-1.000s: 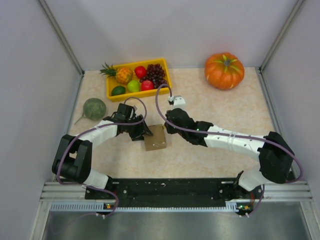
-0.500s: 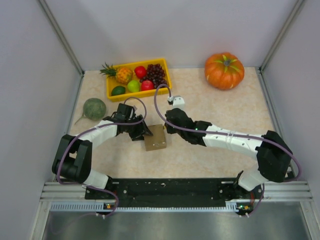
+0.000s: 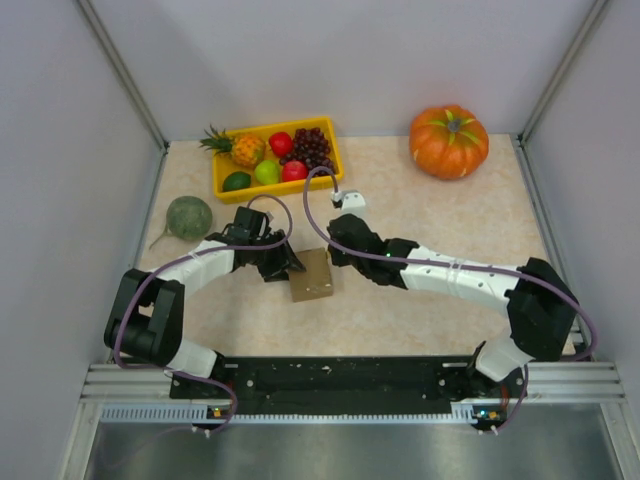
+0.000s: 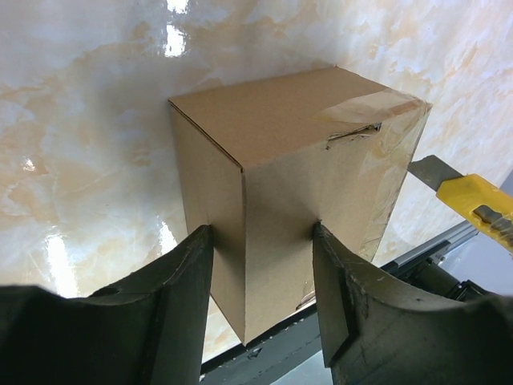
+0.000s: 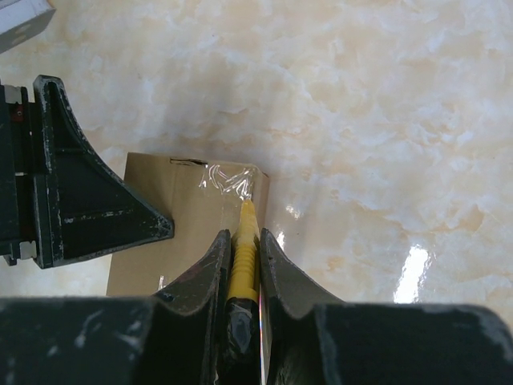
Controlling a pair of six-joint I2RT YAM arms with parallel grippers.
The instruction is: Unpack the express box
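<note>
One marbled tabletop [image 3: 450, 220]; left fingers [image 4: 164, 309] clamped on express box [image 4: 280, 120], right fingers [image 5: 200, 281] on knife [image 5: 244, 250].

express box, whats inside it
Nothing shows: the express box is closed, clear tape over its top edge, the yellow knife at the tape. Contents are hidden by cardboard.

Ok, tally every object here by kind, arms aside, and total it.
box: 1
knife: 1
tray: 1
pumpkin: 1
melon: 1
pineapple: 1
grapes: 1
red fruit: 2
green fruit: 2
Total: 11
</note>
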